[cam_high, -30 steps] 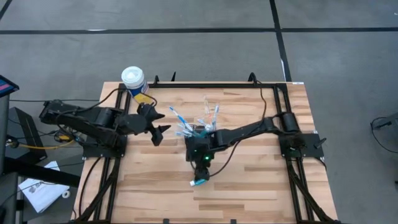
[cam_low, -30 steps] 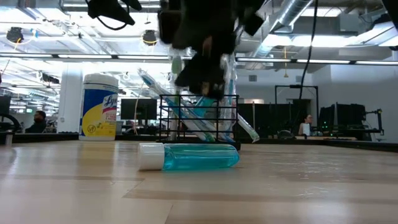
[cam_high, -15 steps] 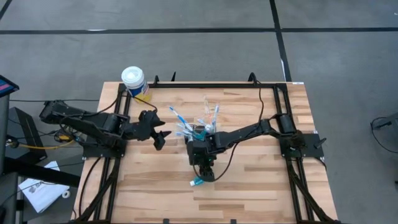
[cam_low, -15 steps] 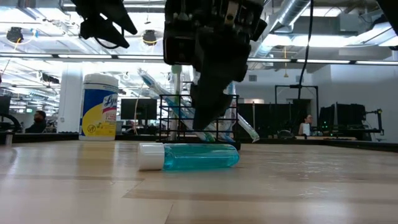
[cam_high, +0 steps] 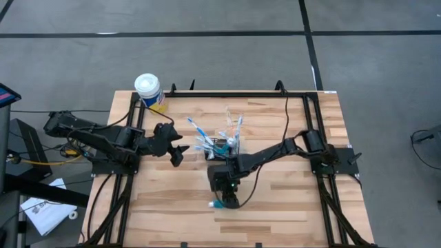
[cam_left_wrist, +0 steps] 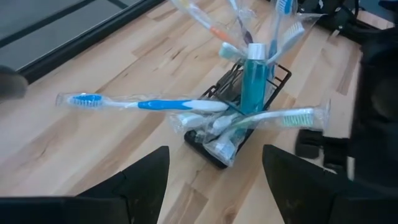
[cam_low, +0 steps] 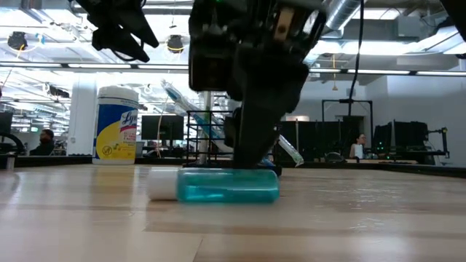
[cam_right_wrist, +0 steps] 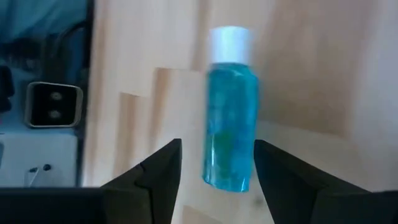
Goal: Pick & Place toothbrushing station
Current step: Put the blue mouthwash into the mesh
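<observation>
High view shows you, left to right: left gripper (cam_high: pixel 177 147) spread wide at centre-left; the black wire-mesh basket (cam_high: pixel 224 146), bristling with slim toothbrushes, at centre; right gripper (cam_high: pixel 227 198) below it, fingers wide astride the translucent teal tube (cam_high: pixel 218 202), partly hidden.

On the wooden tabletop (cam_high: pixel 275 207) stand one black wire-mesh basket (cam_left_wrist: pixel 231 118) holding several wrapped toothbrushes (cam_left_wrist: pixel 143 103), two teal white-capped tubes (cam_low: pixel 218 185), and one white-lidded yellow-labelled canister (cam_low: pixel 116 125).
</observation>
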Action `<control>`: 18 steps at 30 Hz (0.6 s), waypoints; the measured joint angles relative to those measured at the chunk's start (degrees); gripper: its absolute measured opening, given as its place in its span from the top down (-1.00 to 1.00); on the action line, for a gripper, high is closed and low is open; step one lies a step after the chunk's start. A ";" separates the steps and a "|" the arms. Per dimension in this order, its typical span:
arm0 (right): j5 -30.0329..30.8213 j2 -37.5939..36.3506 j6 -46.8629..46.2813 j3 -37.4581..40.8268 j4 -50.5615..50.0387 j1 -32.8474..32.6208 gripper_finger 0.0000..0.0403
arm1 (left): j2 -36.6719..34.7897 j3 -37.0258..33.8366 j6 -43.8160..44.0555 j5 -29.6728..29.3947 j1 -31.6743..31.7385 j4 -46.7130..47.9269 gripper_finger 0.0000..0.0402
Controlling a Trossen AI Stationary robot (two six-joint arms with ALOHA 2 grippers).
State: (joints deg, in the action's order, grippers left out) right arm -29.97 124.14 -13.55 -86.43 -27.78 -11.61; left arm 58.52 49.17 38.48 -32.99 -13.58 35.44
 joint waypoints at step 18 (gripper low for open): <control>-1.01 2.83 -6.02 -0.10 4.64 0.46 0.07 | 1.37 -2.82 7.11 18.42 -3.52 -0.52 -0.23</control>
State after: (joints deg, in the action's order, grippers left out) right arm -30.98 126.96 -19.56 -86.54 -23.14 -11.16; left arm 59.89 46.35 45.59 -14.57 -17.10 34.92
